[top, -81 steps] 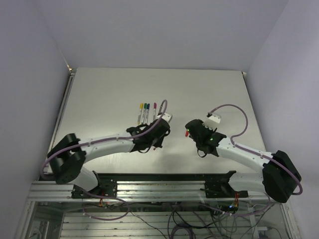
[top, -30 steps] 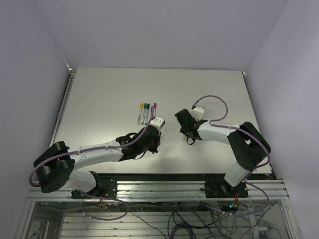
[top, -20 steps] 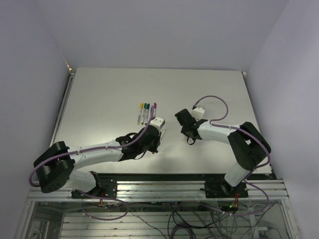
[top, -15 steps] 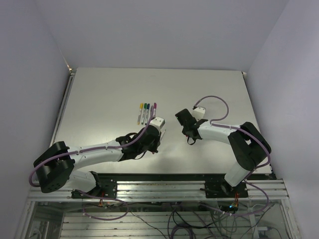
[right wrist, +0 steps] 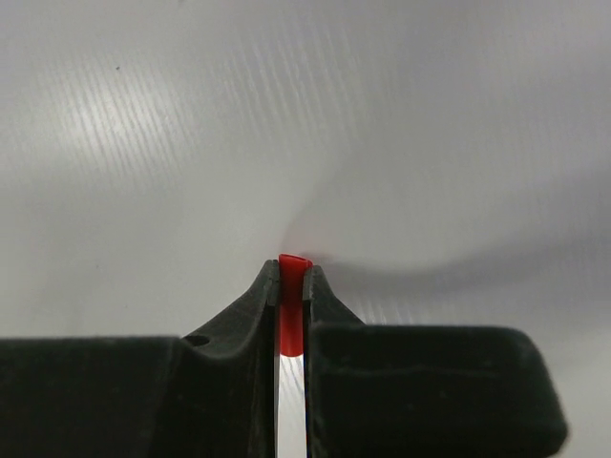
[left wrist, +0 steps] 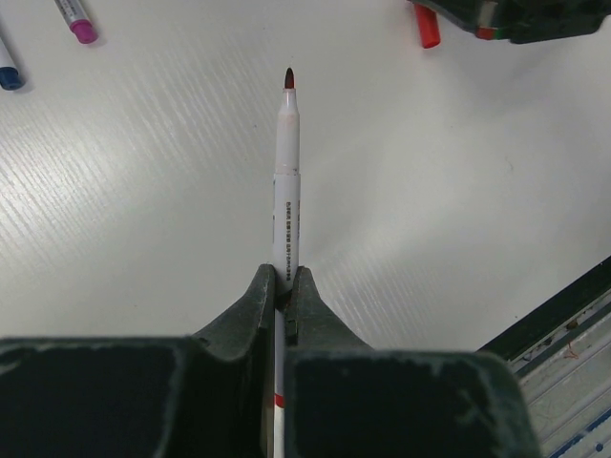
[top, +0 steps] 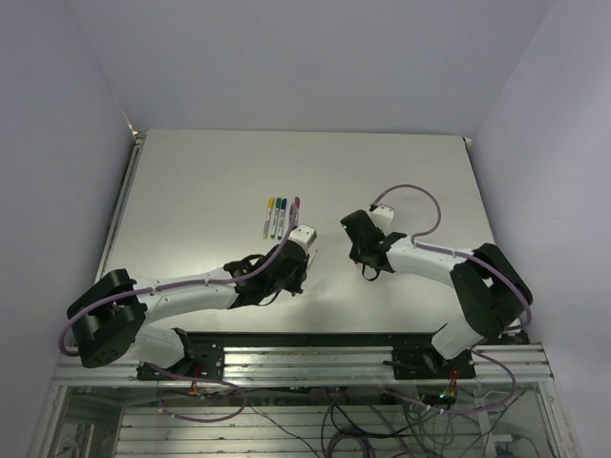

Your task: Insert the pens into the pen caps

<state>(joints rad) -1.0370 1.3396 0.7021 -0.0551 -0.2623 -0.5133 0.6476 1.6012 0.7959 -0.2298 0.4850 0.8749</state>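
My left gripper (left wrist: 285, 277) is shut on a whitish pen (left wrist: 287, 172) whose dark red tip points away from me, just above the table. My right gripper (right wrist: 292, 272) is shut on the red pen cap (right wrist: 292, 288), whose open end peeks out past the fingertips. In the left wrist view that red cap (left wrist: 426, 27) sticks out of the right gripper at the top right, a short way from the pen tip. From above, the left gripper (top: 305, 256) and right gripper (top: 357, 256) face each other near the table's middle.
Several capped pens (top: 277, 218) lie side by side just beyond the left gripper, with yellow, green, blue and purple caps. The purple one (left wrist: 74, 21) and the blue one (left wrist: 8, 74) show at the upper left of the left wrist view. The table's front edge (left wrist: 563, 315) runs close by.
My right gripper's jaws have closed onto the red cap, and the right arm has shifted a little to the right. The left arm and its pen have stayed put over the last second.
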